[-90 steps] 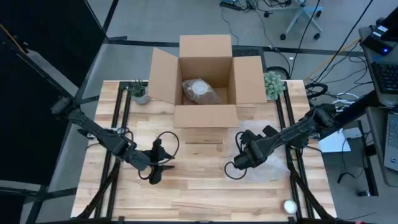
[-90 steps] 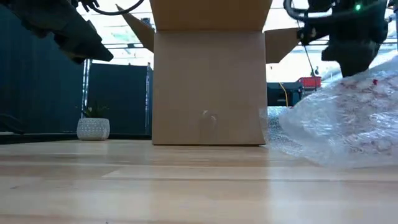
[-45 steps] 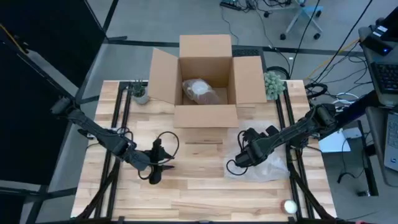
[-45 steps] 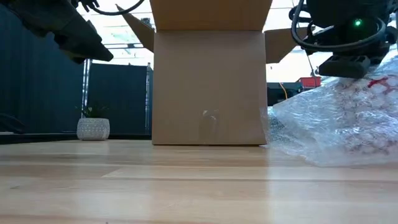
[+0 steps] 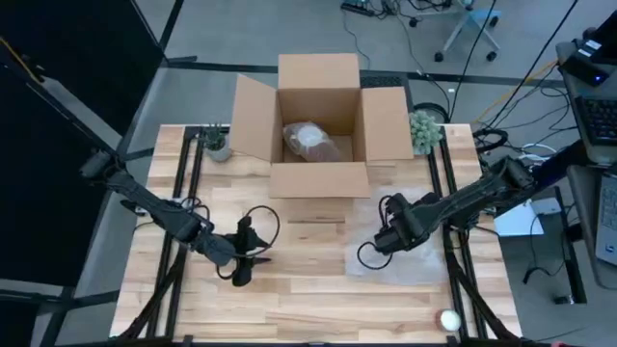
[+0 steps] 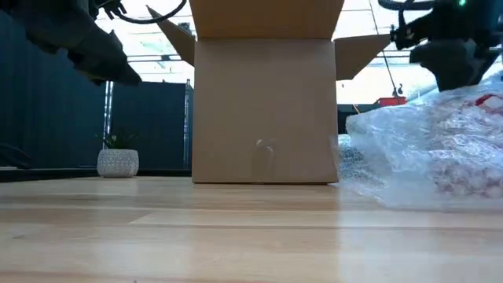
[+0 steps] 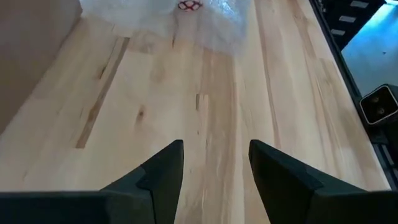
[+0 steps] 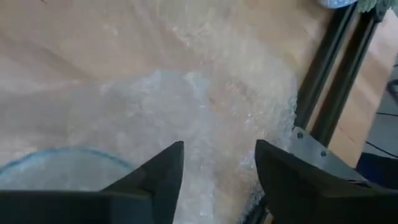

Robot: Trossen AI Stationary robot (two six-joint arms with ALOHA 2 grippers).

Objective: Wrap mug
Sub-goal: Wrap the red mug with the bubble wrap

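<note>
The mug (image 6: pixel 471 149), white with a red pattern, lies inside a crumpled sheet of clear bubble wrap (image 5: pixel 400 262) on the right half of the table. The left wrist view shows its red pattern (image 7: pixel 188 5) through the wrap. My right gripper (image 8: pixel 219 162) is open and stands close above the wrap (image 8: pixel 205 112); seen from table height, it (image 6: pixel 454 75) is over the top of the bundle. My left gripper (image 5: pixel 258 256) waits open above bare wood at the left centre, its fingers pointing toward the wrap.
An open cardboard box (image 5: pixel 318 125) stands at the far centre with a wrapped bundle (image 5: pixel 310 142) inside. Small potted plants (image 5: pixel 217 143) (image 5: pixel 424 127) flank it. A white round thing (image 5: pixel 449 318) lies at the near right corner. Bare wood lies between the two grippers.
My right gripper has moved a little toward the table's right edge and, seen from table height, dipped onto the wrap bundle and risen again. The bubble wrap has shifted and changed shape under it, and more of it now lies uncovered on the table.
</note>
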